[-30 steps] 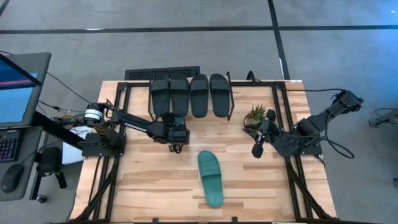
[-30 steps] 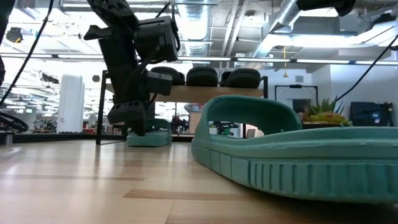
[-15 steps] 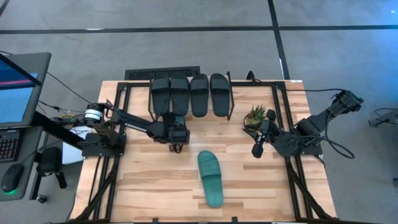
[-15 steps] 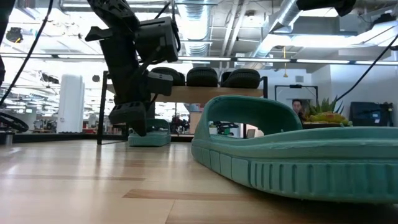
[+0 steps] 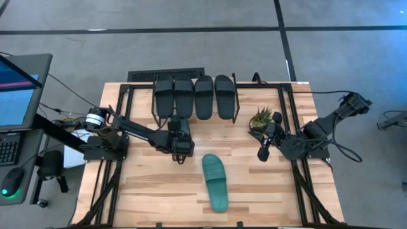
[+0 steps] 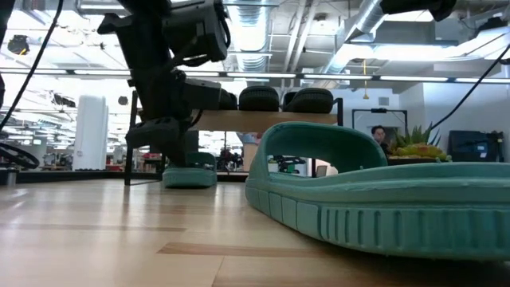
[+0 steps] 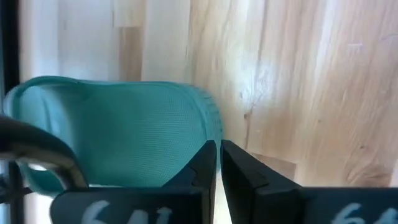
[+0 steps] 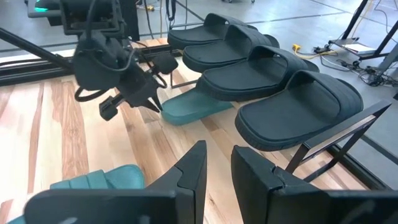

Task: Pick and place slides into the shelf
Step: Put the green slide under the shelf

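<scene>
1. The left tool hangs just above the desk in front of the shelf, its fingers pressed together with nothing between them.
2. Just beyond those fingertips lies a teal slide, flat on the desk boards; in the low view this slide sits under the shelf, between its thin black legs, partly hidden by the left arm.
3. The right tool waits at the right side of the desk, near a small potted plant; its fingers stand a little apart and hold nothing.
4. Four black slides rest side by side on the top board of the shelf, at the far edge of the desk; the right wrist view shows them in a row with their straps up.
5. A second teal slide lies on the open desk, well apart from the shelf and between the two arms; it fills the near part of the low view.
6. A person shows in the room behind the desk.
</scene>
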Robot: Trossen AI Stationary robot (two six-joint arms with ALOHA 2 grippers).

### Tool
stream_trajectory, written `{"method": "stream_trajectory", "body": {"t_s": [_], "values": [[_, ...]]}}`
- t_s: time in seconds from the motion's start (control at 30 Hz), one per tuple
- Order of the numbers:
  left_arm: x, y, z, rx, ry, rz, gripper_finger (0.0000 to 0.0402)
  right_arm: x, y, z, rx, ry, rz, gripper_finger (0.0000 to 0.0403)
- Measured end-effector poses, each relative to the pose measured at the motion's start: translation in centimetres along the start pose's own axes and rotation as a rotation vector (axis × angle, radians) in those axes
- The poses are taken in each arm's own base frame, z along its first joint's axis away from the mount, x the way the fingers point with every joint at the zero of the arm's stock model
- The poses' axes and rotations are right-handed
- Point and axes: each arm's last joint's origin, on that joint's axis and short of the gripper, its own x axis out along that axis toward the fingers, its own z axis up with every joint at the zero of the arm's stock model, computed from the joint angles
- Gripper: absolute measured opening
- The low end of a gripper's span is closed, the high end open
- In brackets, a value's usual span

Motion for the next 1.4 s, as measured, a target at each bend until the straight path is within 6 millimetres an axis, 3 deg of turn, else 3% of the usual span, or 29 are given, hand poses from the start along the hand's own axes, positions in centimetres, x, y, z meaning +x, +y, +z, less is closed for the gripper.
{"method": "stream_trajectory", "body": {"t_s": [0.33,0.9,1.1,1.4], "values": [[0.0,0.4,-0.5,-0.017,0.038,0.075,0.0014,0.0,-0.1,-0.1,-0.011,0.008,-0.004,0.0064],[-0.5,-0.5,0.3,-0.010,-0.040,-0.040,0.0014,0.0,-0.1,-0.1,-0.005,0.008,-0.005,0.0064],[-0.1,0.1,0.4,-0.010,-0.030,-0.034,0.0014,0.0,-0.1,-0.1,-0.007,0.010,-0.005,0.0064],[1.1,0.1,-1.1,-0.032,0.033,-0.061,0.0014,0.0,-0.1,-0.1,-0.007,0.011,-0.006,0.0064]]}}
